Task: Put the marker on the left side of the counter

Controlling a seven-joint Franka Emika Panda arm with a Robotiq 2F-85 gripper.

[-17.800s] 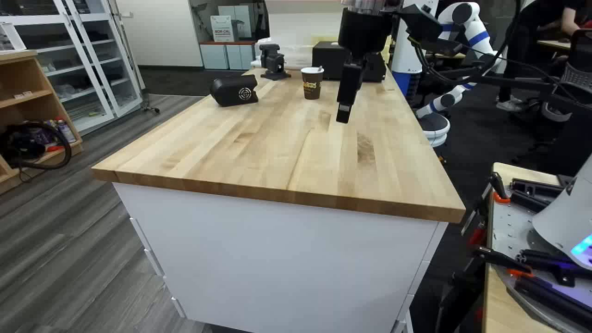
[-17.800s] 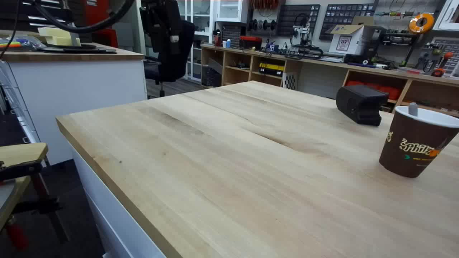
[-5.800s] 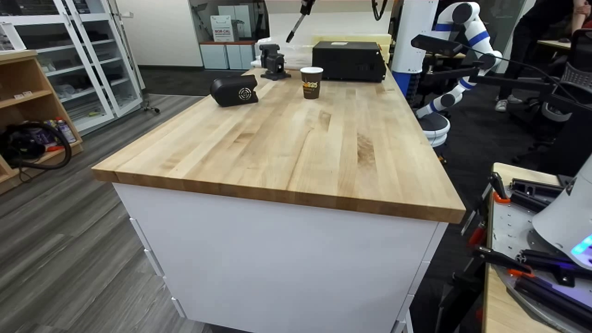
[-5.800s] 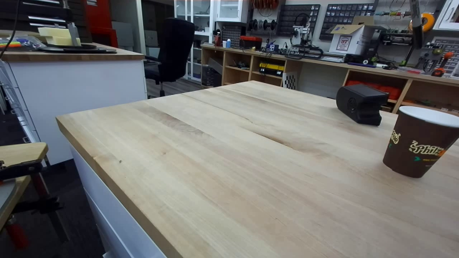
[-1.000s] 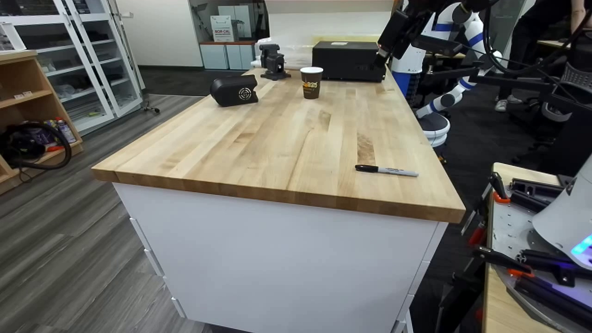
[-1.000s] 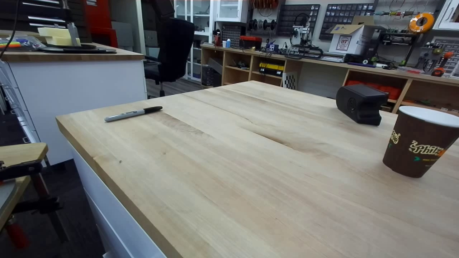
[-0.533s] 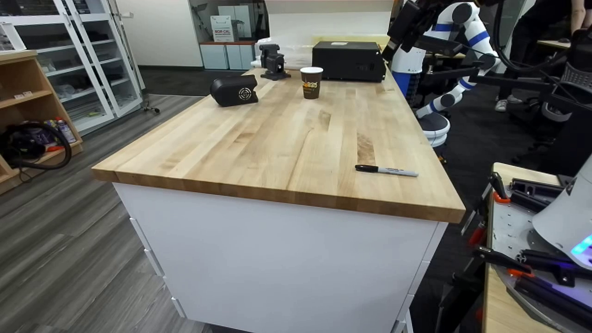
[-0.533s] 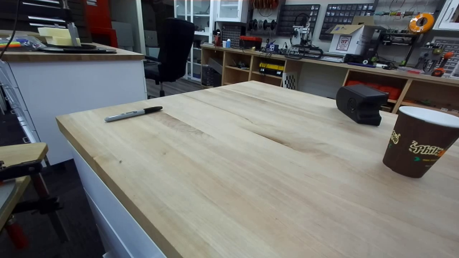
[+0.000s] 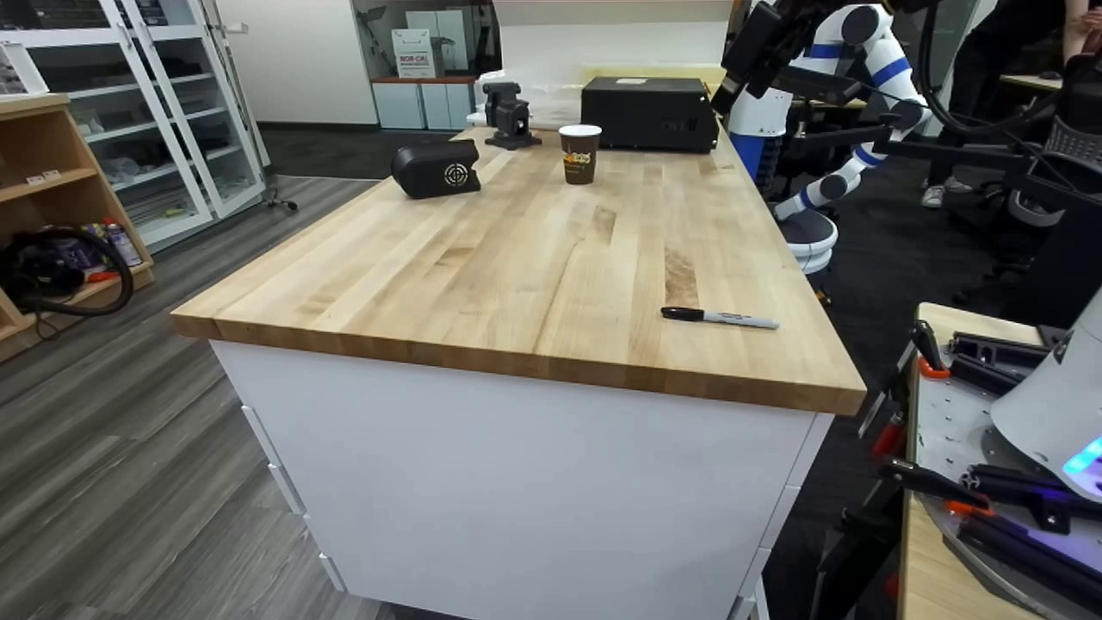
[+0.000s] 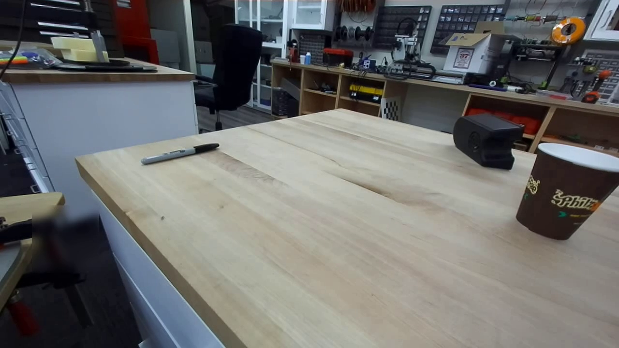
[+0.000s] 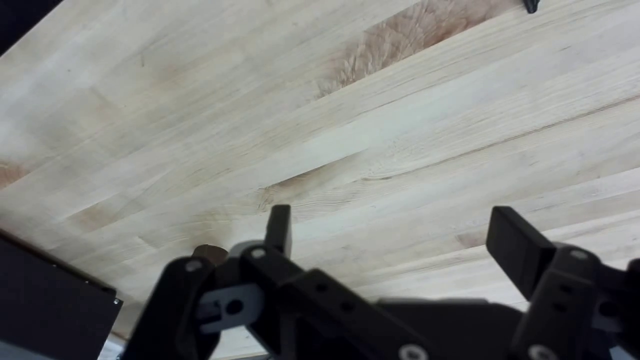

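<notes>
The marker (image 9: 720, 318), with a grey body and black cap, lies flat on the wooden counter (image 9: 482, 267), near its near right corner in an exterior view. In an exterior view the marker (image 10: 180, 154) lies near the counter's far left corner. In the wrist view only the tip of its black cap (image 11: 531, 5) shows at the top edge. My gripper (image 9: 742, 90) hangs above the counter's right edge, well away from the marker. In the wrist view my gripper (image 11: 392, 225) is open, with bare counter between its fingers.
A dark paper cup (image 9: 579, 155) stands upright on the counter. A black rounded case (image 9: 436, 169) lies to its left in that view. A large black box (image 9: 646, 116) and a small black stand (image 9: 508, 116) are at the back of the counter.
The marker stood in the cup, was then held high in my gripper, and now lies on the counter, let go. The cup shifted slightly. My gripper moved up and away, then stopped.
</notes>
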